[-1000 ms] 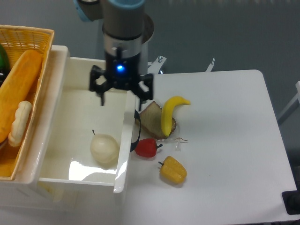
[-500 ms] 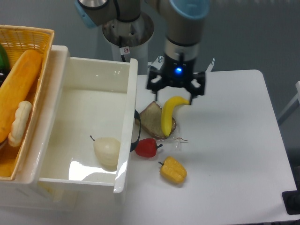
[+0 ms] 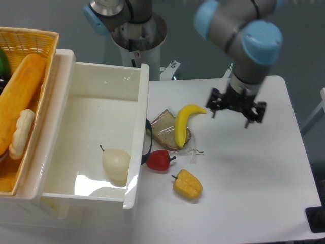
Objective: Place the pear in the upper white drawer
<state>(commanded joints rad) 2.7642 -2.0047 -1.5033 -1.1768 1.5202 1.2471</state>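
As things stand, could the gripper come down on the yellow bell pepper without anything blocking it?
Probably yes: the yellow bell pepper lies in the open on the table, apart from the red pepper, and the gripper looks empty.

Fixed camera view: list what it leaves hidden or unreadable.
- Wicker basket: cut off by the left edge; the green item inside is barely visible.
- Gripper: motion-blurred, though the jaws can be seen wide open.
- Bread slice: partly covered by the banana.
- Pear: underside hidden, resting in the white drawer.

I see the pear inside the drawer, near its right wall. A basket sits left of the drawer. Right of it, on the table, a banana lies across bread, with two peppers in front.
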